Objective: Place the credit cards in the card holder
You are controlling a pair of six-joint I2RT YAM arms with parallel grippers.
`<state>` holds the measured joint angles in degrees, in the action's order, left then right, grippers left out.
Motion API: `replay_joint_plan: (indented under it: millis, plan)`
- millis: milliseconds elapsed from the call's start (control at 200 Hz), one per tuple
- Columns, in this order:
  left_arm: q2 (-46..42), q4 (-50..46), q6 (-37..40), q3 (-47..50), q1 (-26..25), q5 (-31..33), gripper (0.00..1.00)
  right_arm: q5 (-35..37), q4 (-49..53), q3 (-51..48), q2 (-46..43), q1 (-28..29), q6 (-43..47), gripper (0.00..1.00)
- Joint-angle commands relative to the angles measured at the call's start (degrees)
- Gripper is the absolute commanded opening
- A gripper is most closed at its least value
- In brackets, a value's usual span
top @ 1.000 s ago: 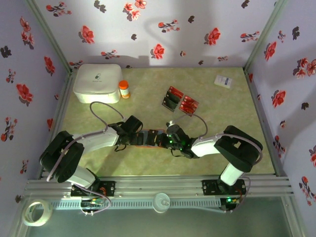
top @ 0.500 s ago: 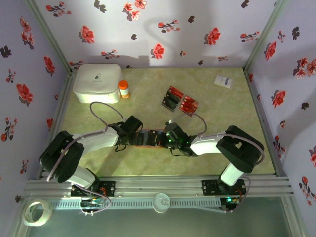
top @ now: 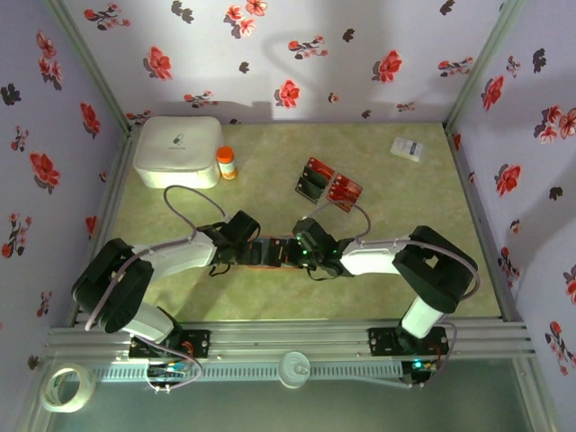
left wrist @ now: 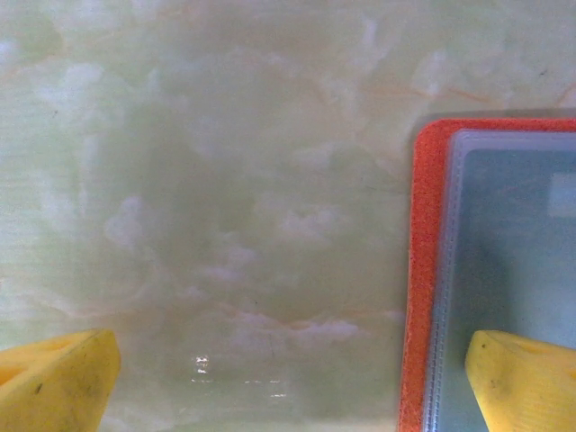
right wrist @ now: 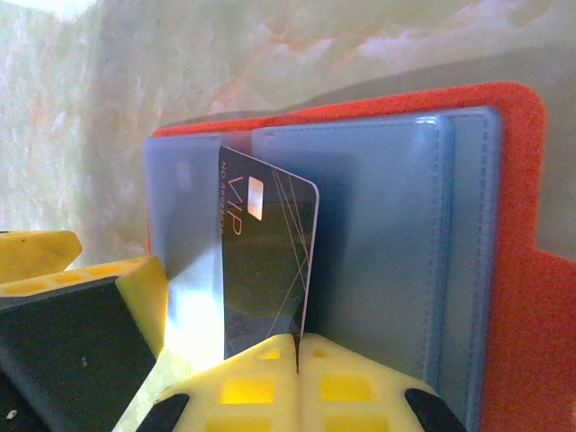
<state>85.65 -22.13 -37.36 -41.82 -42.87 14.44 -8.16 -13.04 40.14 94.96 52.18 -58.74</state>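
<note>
The card holder (right wrist: 517, 270) lies open on the table, orange-red outside and bluish-grey inside. My right gripper (right wrist: 298, 346) is shut on a black credit card (right wrist: 265, 261) marked VIP, standing on edge with its far end against the holder's pockets (right wrist: 378, 243). My left gripper (left wrist: 288, 382) is open; one yellow fingertip (left wrist: 522, 382) rests on the holder's inner sheet (left wrist: 513, 243), the other (left wrist: 54, 378) on bare table. From above, both grippers (top: 264, 249) (top: 286, 253) meet over the holder (top: 258, 264). More red and black credit cards (top: 328, 184) lie behind them.
A white box (top: 178, 149) and a small orange bottle (top: 227, 163) stand at the back left. A white slip (top: 409, 148) lies at the back right. Flowered walls enclose the table on three sides. A tape roll (top: 68, 387) lies beyond the near rail.
My right gripper has shifted a little to the left, carrying the black card farther over the holder. The left arm has stayed still.
</note>
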Motion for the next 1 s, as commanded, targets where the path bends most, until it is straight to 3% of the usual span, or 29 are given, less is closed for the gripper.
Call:
replay_joint_plan:
  millis: [0, 950, 995]
  plan:
    - [-0.55, -1.38, -0.62, 1.21, -0.63, 1.12, 1.0, -1.11, 6.12, 1.2, 1.64, 0.42, 0.49, 0.0]
    - [-1.26, -1.58, -0.89, 0.78, -0.76, 0.8, 1.0, -8.98, 11.72, 8.99, 7.31, -1.91, 5.86, 0.0]
    - [-1.67, -1.75, -1.1, 0.51, -0.77, 0.56, 1.0, -9.24, 13.24, 9.78, 6.9, -2.03, 7.03, 0.05]
